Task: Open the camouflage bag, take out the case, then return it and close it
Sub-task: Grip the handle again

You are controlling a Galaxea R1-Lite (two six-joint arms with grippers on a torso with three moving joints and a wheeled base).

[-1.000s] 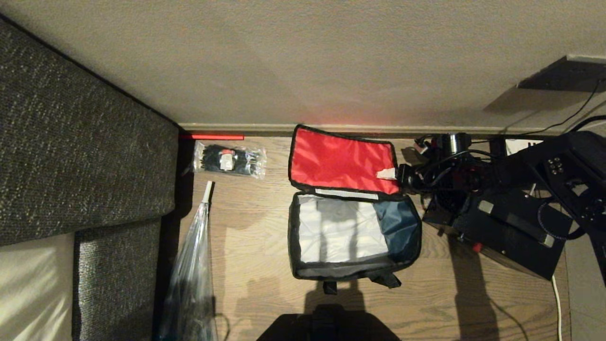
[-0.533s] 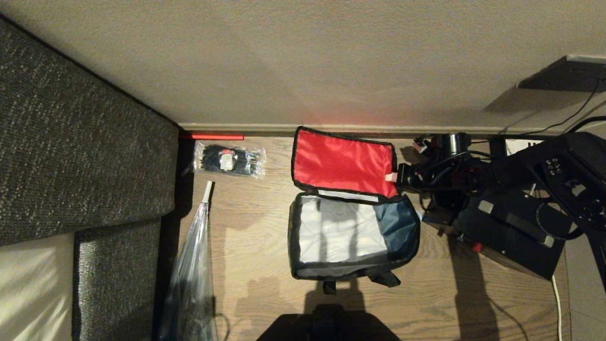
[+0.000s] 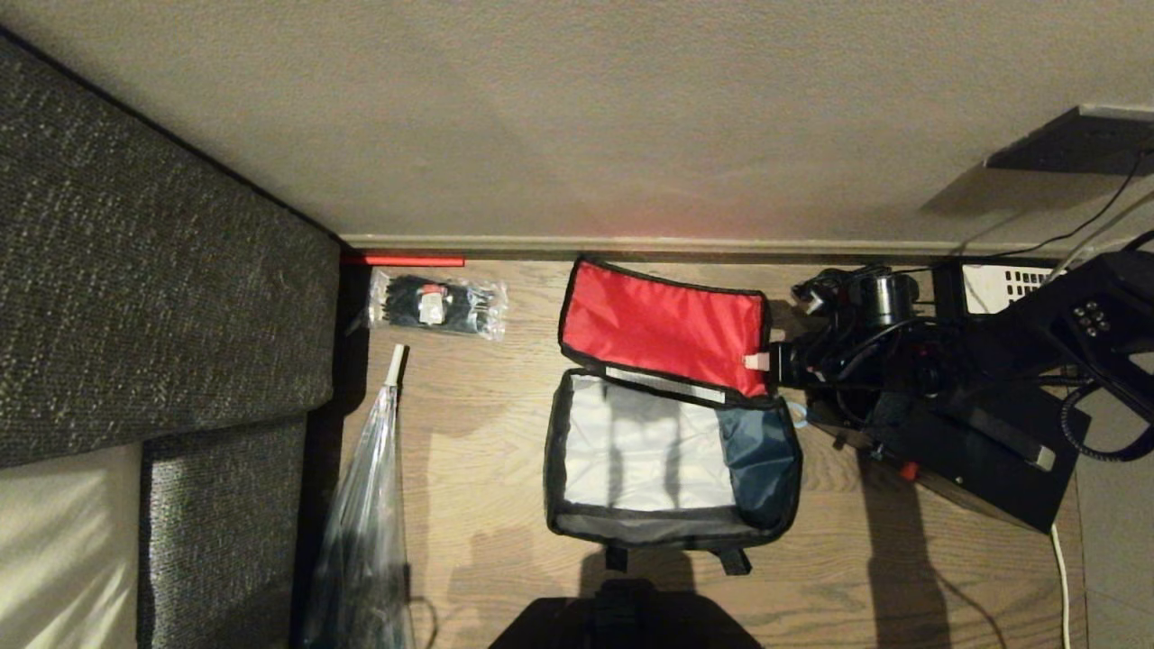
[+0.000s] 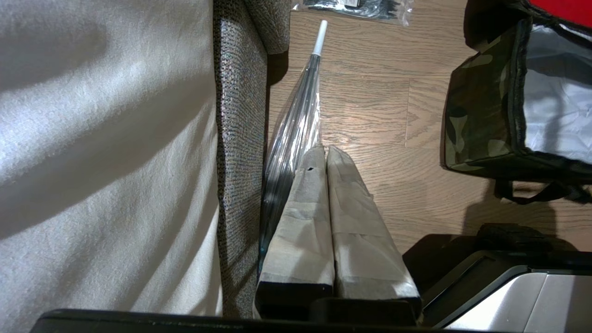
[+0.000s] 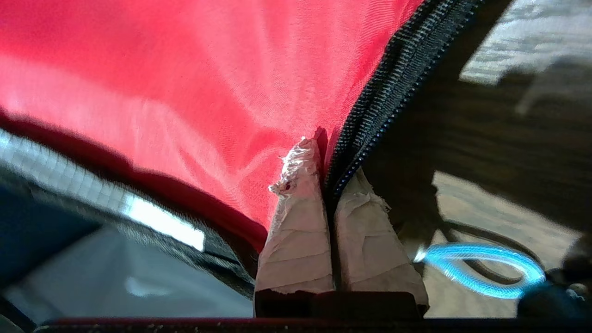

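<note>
The camouflage bag (image 3: 762,451) lies open on the wood floor, its pale grey and navy inside showing; its camouflage side (image 4: 476,115) faces the left wrist view. The lid (image 3: 663,324) stands back against the wall with its red lining (image 5: 208,69) up. My right gripper (image 3: 759,361) is shut on the lid's zipped edge at its right corner, one taped finger on the red lining and the other behind the zip (image 5: 326,162). The black case (image 3: 978,464) with a red catch lies on the floor right of the bag, partly under my right arm. My left gripper (image 4: 323,151) is shut and parked beside the sofa.
A dark grey sofa (image 3: 135,270) fills the left. A clear packet of black items (image 3: 437,306) lies by the wall, and a clear umbrella (image 3: 365,505) lies along the sofa. A white cable (image 3: 1062,577) runs at the right. A blue cord loop (image 5: 481,270) hangs near the bag.
My right gripper has shut on the lid's right corner. The lid has been drawn slightly right and toward the bag's opening, and the bag has shifted a little.
</note>
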